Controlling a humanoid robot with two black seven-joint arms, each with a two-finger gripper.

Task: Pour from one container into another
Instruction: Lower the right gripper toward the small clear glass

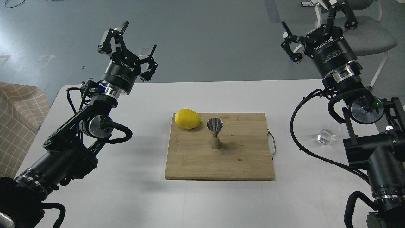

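Note:
The steel jigger [215, 133] stands upright near the middle of a wooden cutting board [221, 158]. The small clear glass cup [327, 135] sits on the white table at the right, close to my right arm's lower links. My left gripper [133, 39] is raised over the table's far left edge, open and holding nothing. High at the far right, my right gripper [316, 22] is also open and empty. Both grippers are well away from the cup and the jigger.
A yellow lemon [188, 118] lies on the board's back left corner, just left of the jigger. The board has a metal handle [272, 145] on its right side. A grey chair [370, 34] stands behind the right arm. A checked cloth [19, 117] lies past the table's left edge.

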